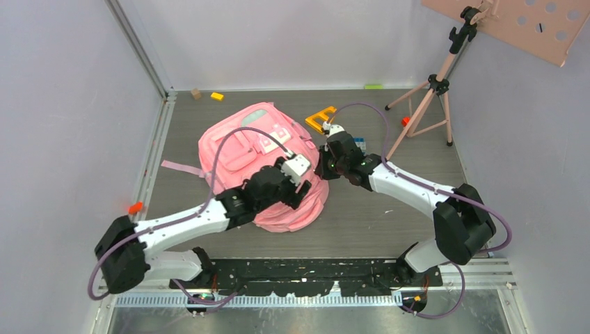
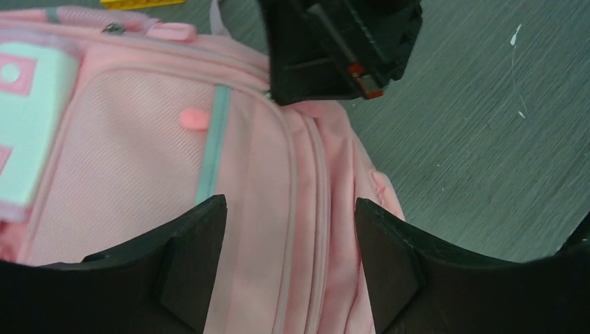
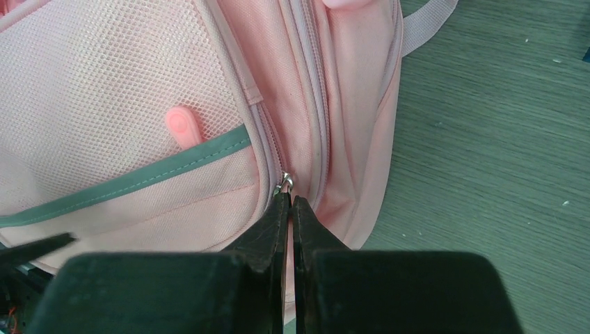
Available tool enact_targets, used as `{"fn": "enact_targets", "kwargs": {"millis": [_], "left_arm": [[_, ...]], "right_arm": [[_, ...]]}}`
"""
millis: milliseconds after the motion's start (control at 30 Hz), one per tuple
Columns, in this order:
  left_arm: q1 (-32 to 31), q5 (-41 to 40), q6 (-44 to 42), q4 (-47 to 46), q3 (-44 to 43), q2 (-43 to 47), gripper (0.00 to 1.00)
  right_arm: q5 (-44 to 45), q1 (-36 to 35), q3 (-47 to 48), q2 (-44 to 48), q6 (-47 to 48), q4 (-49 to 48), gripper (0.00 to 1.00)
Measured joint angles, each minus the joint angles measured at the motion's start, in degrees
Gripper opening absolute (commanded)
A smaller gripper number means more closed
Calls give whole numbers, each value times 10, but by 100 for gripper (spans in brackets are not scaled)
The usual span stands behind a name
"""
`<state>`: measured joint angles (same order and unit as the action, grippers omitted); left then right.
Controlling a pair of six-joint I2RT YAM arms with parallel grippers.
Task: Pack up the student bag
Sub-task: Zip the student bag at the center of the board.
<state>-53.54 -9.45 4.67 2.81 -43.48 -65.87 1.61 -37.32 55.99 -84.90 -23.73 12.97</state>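
Note:
The student bag point(image 1: 236, 149), a soft pink backpack, lies flat on the grey table. My left gripper point(image 2: 290, 202) hovers open over the bag's point(image 2: 125, 160) side seams, fabric showing between its fingers with nothing gripped. In the top view it point(image 1: 304, 193) sits at the bag's near right edge. My right gripper point(image 3: 291, 198) is shut, its tips pinching the zipper pull point(image 3: 285, 182) on the bag's point(image 3: 125, 90) side zip. From above, the right gripper point(image 1: 322, 167) meets the bag's right edge, close to the left one.
An orange-yellow shape point(image 1: 320, 117) and a blue item point(image 1: 360, 144) lie right of the bag. A pink tripod point(image 1: 431, 104) stands at the back right. Small blocks point(image 1: 217, 96) rest along the back edge, and a red piece point(image 1: 135, 207) lies at the left.

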Motion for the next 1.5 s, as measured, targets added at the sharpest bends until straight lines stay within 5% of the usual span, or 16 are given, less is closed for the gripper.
{"fn": "enact_targets", "kwargs": {"millis": [300,533,833,1500], "left_arm": [[-30,-25,-89,-152,6,-154,70],[-34,-70,-122,-199,6,-178,31],[-42,-78,-129,-198,6,-178,0],[-47,-78,-67,-191,78,-85,0]], "right_arm": [[-18,15,-10,18,-17,-7,1],[-20,22,-12,21,-17,-7,0],[-21,23,-12,22,-14,-7,0],[-54,15,23,-10,27,-3,0]]}}
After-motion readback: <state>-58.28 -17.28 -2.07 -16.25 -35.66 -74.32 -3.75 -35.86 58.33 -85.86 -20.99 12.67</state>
